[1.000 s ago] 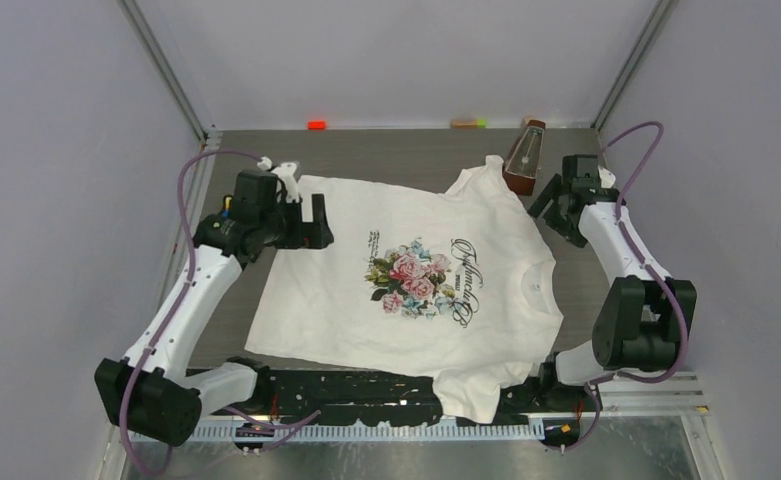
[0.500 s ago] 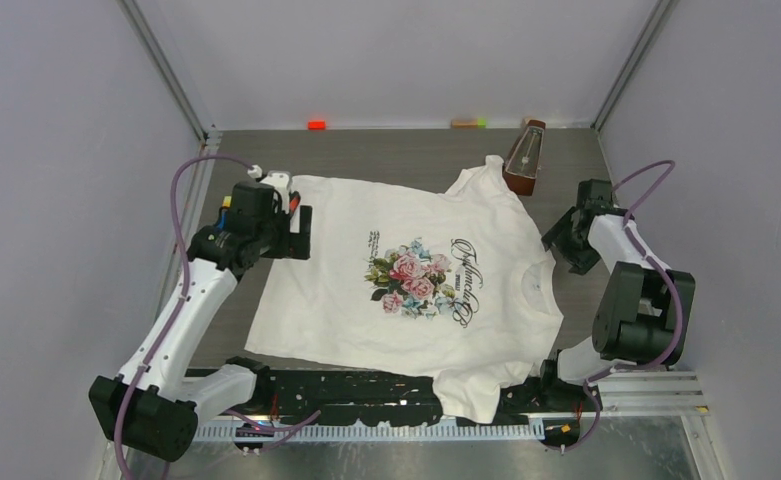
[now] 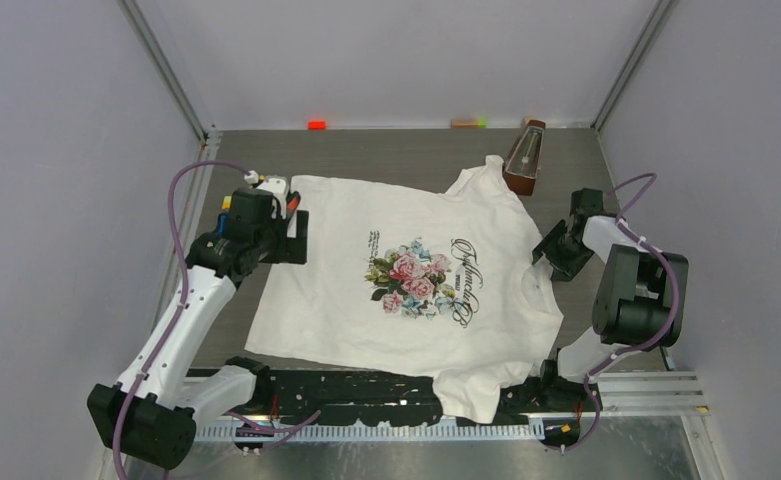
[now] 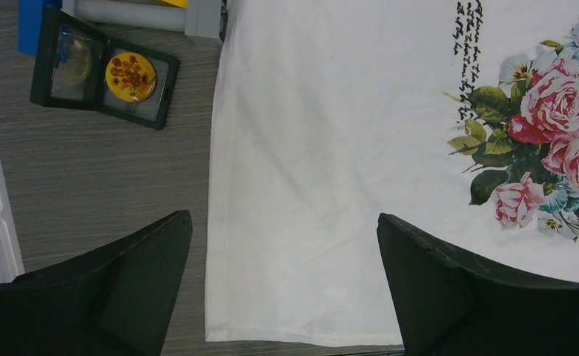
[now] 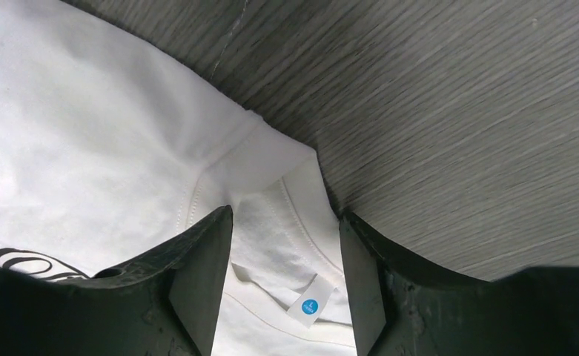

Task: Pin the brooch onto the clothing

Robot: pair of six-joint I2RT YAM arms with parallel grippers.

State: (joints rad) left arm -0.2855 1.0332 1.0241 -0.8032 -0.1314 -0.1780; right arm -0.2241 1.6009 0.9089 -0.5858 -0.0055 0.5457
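The white T-shirt (image 3: 316, 290) with a pink-rose print lies flat mid-table. It also shows in the left wrist view (image 4: 308, 148) and the right wrist view (image 5: 86, 148). The brooch (image 4: 130, 76), a round yellow disc, sits in an open black case (image 4: 49, 74) on the wood left of the shirt. My left gripper (image 3: 296, 235) (image 4: 283, 217) is open and empty above the shirt's left hem. My right gripper (image 3: 556, 250) (image 5: 285, 215) is open, its fingers either side of the collar and its size label (image 5: 310, 304), with nothing held.
A brown metronome (image 3: 524, 158) stands at the back right by the shirt's sleeve. A blue box (image 4: 38, 26) and a white cylinder (image 4: 138, 11) lie beyond the brooch case. Small coloured markers (image 3: 316, 125) (image 3: 469, 122) sit at the back wall.
My left gripper has drawn back left and slightly nearer along the shirt's edge. My right gripper has moved from beside the metronome nearer and down, onto the collar.
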